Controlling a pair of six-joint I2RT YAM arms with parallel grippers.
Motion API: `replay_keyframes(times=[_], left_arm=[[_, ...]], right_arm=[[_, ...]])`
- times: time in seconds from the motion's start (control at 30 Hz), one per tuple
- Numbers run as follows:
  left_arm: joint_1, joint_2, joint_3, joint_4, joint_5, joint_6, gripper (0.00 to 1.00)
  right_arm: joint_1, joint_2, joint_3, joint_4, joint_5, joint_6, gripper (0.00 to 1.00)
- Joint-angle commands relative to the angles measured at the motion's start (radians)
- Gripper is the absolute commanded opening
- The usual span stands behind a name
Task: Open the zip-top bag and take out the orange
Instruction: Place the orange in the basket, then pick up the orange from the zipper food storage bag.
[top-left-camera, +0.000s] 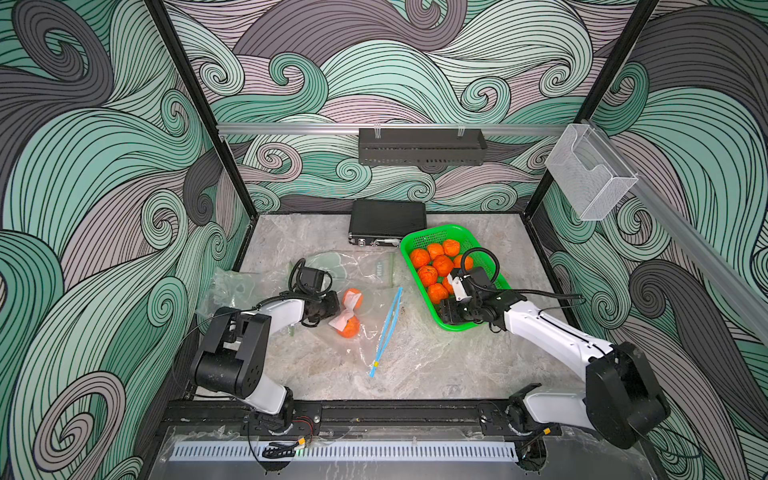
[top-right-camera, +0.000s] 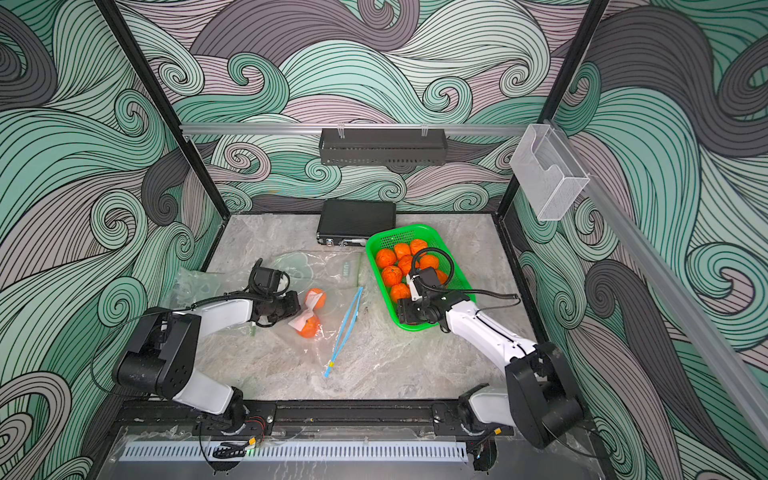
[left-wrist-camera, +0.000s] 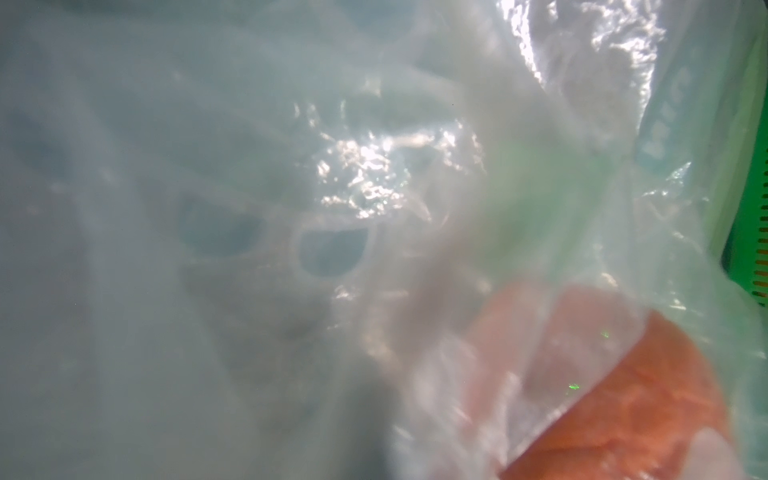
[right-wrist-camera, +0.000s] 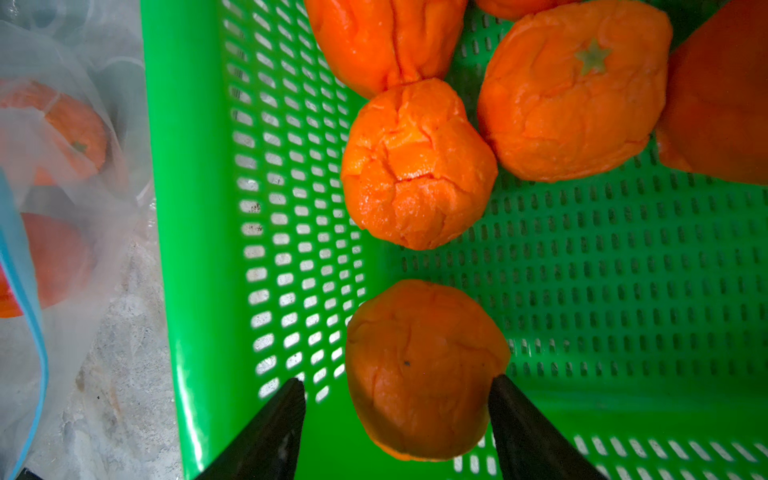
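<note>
One marble worktop (top-left-camera: 457, 365), we log first. Two arms: right arm (top-left-camera: 540, 328) over the green basket (top-left-camera: 419, 239), jaws apart either side of a loose orange (right-wrist-camera: 419, 365) lying in it; left arm (top-left-camera: 282, 309) at the zip-top bag (top-left-camera: 361, 330), jaws together, buried in film. Two oranges (top-left-camera: 348, 330) sit inside the bag, left of the right jaws, nearer the left arm. Blue zip (top-left-camera: 397, 300), parted, runs near-to-far facing the right arm; the basket wall stands between, we judge.
</note>
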Motion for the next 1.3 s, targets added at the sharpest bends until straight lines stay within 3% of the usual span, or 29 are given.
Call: replay_keyframes(times=[0.0, 0.33, 0.5, 0.63, 0.8, 0.97, 1.27], left_arm=[[-0.001, 0.031, 0.002, -0.074, -0.016, 0.009, 0.00], [-0.002, 0.032, 0.003, -0.074, -0.017, 0.009, 0.00], [0.000, 0.032, 0.003, -0.073, -0.016, 0.009, 0.00], [-0.001, 0.033, 0.005, -0.074, -0.018, 0.009, 0.00], [-0.002, 0.032, 0.002, -0.074, -0.020, 0.008, 0.00], [0.000, 0.031, 0.002, -0.072, -0.019, 0.009, 0.00], [-0.002, 0.033, 0.002, -0.074, -0.018, 0.009, 0.00]], right_arm=[[-0.008, -0.047, 0.028, -0.049, 0.008, 0.013, 0.72], [-0.009, -0.250, 0.050, -0.044, 0.035, -0.012, 0.67], [-0.004, -0.359, 0.039, 0.006, -0.073, -0.003, 0.50], [0.080, -0.376, 0.044, 0.046, -0.160, 0.021, 0.39], [0.282, -0.315, 0.038, 0.127, -0.121, -0.007, 0.30], [0.416, -0.195, 0.039, 0.200, -0.089, -0.017, 0.22], [0.488, 0.043, 0.109, 0.232, -0.019, -0.038, 0.11]])
